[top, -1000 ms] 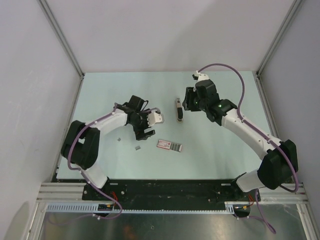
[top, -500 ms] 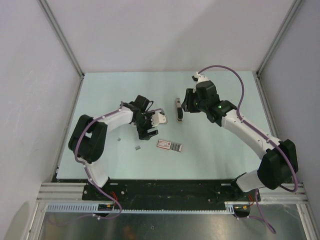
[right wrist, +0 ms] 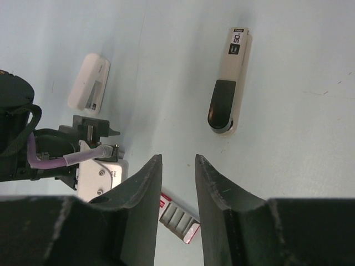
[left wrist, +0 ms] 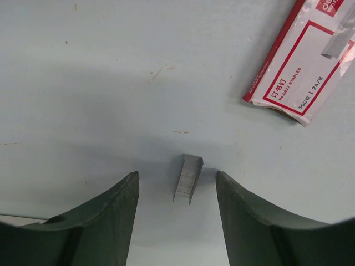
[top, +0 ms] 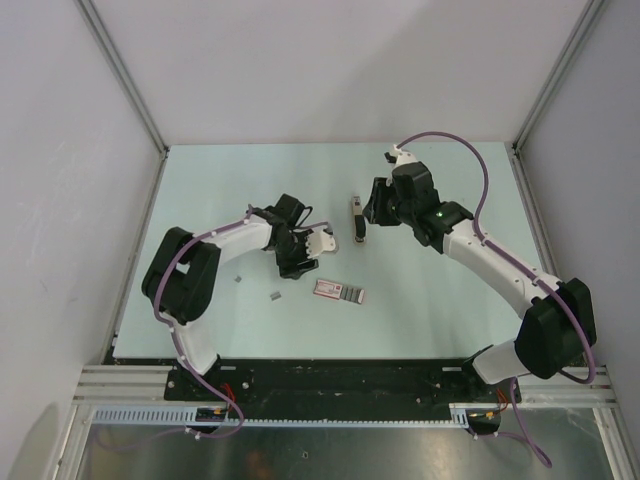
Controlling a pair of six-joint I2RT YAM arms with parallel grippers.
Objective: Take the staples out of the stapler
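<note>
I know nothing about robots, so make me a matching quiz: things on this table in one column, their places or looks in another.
Things:
1 staple strip
2 packet
3 stapler
4 right gripper

Descriptions:
A red-bordered, with printing
B open, holding nothing
C slim, pale, black at one end
D on the table, between the open fingers of the left gripper

Pairs: 1-D; 2-A; 3-C; 4-B

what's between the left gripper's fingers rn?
A short strip of staples on the table, touching neither finger of the left gripper; seen in the left wrist view.
</note>
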